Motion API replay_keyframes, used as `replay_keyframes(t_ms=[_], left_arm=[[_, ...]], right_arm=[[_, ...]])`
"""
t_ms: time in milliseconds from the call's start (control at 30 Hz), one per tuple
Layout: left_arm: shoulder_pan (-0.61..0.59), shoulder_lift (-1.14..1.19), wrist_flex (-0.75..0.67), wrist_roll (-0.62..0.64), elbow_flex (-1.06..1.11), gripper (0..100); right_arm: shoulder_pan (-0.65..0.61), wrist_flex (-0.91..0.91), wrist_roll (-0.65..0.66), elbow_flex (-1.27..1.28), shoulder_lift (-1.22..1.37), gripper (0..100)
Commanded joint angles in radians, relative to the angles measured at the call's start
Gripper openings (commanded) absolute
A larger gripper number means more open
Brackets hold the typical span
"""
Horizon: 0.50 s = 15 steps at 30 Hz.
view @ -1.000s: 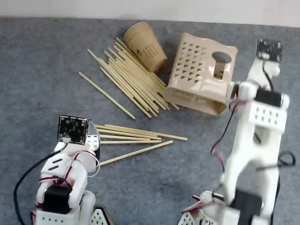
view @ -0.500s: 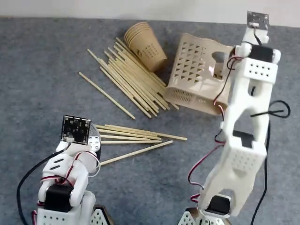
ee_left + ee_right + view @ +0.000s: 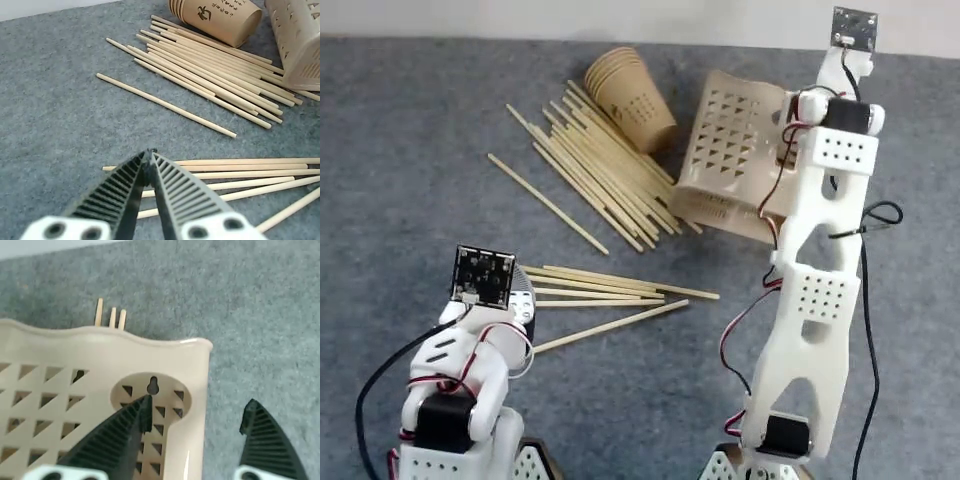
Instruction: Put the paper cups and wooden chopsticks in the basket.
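A beige basket [image 3: 740,150] lies tipped on its side at the back right of the grey mat. A stack of paper cups [image 3: 628,96] lies on its side to its left. Many wooden chopsticks [image 3: 600,175] spread in a diagonal pile beside the cups, and several more chopsticks [image 3: 610,292] lie near the front. My right gripper [image 3: 200,415] is open, its fingers astride the basket's handle end [image 3: 150,390]. My left gripper [image 3: 150,162] is shut and holds nothing, just above the near chopsticks [image 3: 235,175]. The cups [image 3: 220,17] and basket [image 3: 300,40] lie beyond it.
The right arm [image 3: 820,280] stretches from the front edge up to the basket. The left arm [image 3: 470,370] stands at the front left. Bare grey mat lies at the left and far right.
The right arm has stretched forward and down over the basket's right end, and the basket has not moved. The left arm has barely shifted.
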Motion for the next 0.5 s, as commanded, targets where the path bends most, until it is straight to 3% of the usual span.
replay_keyframes(t_ms=[0, 233, 333, 467], left_arm=[[-0.008, -0.012, -0.014, -0.011, -0.002, 1], [-0.008, -0.012, -0.014, -0.011, -0.002, 1], [-0.008, -0.012, -0.014, -0.011, -0.002, 1], [-0.008, -0.012, -0.014, -0.011, -0.002, 1]], right_arm=[[0.005, -0.025, -0.009, -0.053, 0.01, 28.2], [0.051, -0.022, -0.006, -0.051, 0.038, 21.7], [0.047, 0.007, 0.057, -0.01, 0.036, 19.1], [0.025, 0.067, 0.144, 0.015, 0.031, 7.0]])
